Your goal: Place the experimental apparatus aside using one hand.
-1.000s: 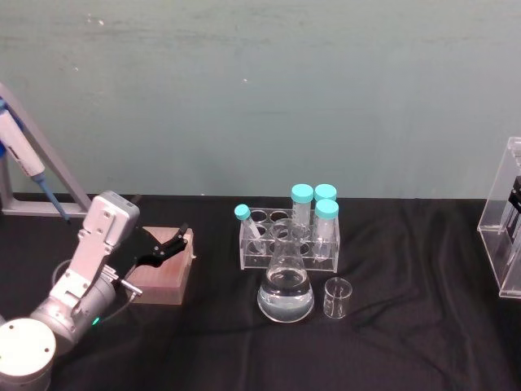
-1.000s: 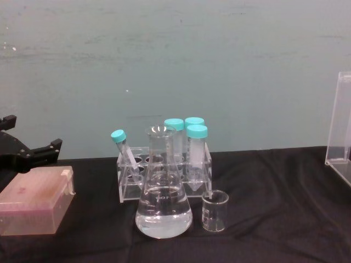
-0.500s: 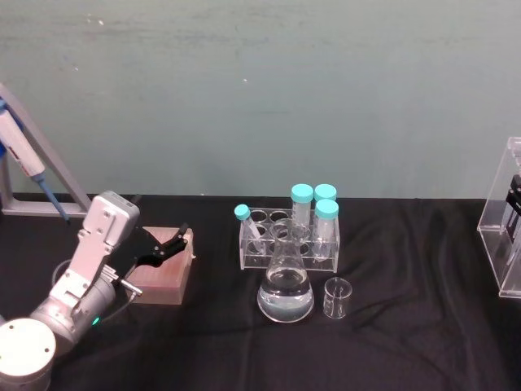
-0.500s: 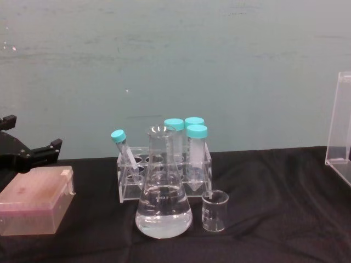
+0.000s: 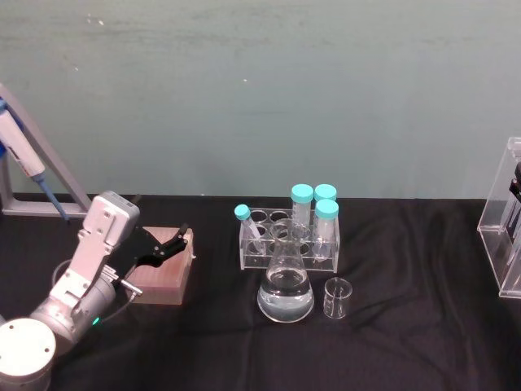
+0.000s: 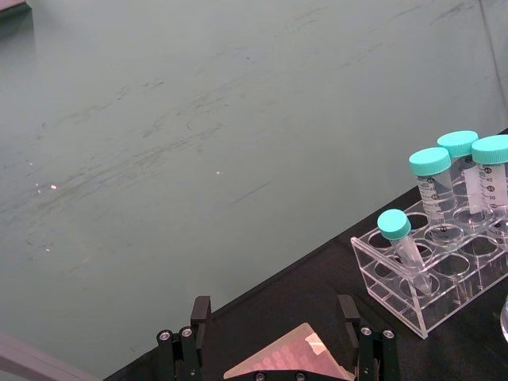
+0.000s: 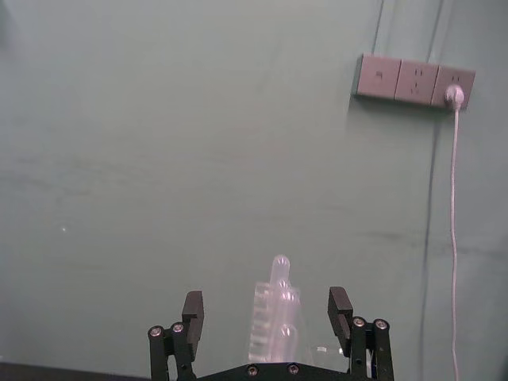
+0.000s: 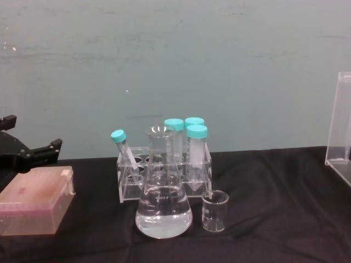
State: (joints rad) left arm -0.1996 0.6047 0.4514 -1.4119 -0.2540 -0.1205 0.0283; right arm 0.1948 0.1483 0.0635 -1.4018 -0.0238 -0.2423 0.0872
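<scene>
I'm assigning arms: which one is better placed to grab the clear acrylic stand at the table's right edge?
Right. The open right claw faces the acrylic stand, framed between its fingers. The left claw sits by the pink box at the far left.

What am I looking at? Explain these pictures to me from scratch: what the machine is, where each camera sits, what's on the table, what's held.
This is a two-armed robot. One picture looks down from its head, one looks across the table from its chest, and one comes from each wrist. On the black cloth stand a conical flask with clear liquid, a small glass beaker beside it, and behind them a clear tube rack holding teal-capped tubes. A clear acrylic stand sits at the right edge. The left gripper hovers over a pinkish box, fingers open, holding nothing. The right gripper faces the wall, fingers open and empty too.
</scene>
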